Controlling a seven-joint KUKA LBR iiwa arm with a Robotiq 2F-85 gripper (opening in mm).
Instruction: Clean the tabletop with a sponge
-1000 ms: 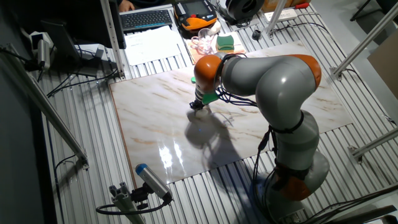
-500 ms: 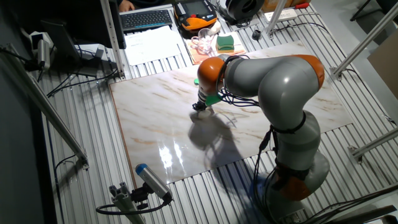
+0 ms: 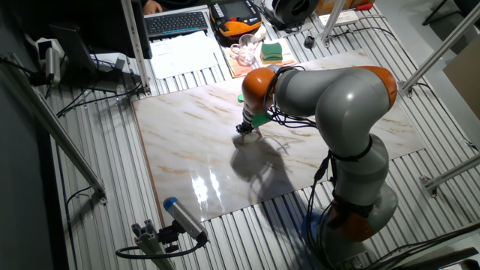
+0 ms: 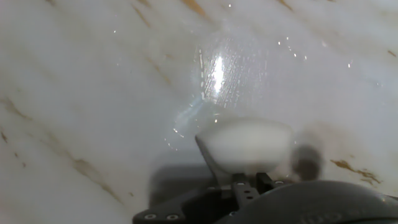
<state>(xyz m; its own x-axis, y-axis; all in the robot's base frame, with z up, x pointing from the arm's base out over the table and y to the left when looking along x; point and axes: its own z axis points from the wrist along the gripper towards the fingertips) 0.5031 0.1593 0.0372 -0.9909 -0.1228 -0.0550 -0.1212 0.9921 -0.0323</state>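
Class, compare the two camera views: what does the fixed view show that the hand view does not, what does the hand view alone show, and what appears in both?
Only the fixed view shows the grey-and-orange arm, a black keyboard and a green-and-yellow sponge on the ribbed grey metal surface.

Only the hand view shows the cream-white sponge close up, with a wet streak beside it.

Both show the glossy marble-pattern tabletop and the gripper low over it.

a robotics lab: ribbed metal bench [image 3: 97, 142], aluminium framing [image 3: 56, 135], keyboard [image 3: 177, 22], cables.

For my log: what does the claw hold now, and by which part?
The claw holds the sponge, pressed onto the tabletop. The exact gripped part is hidden.
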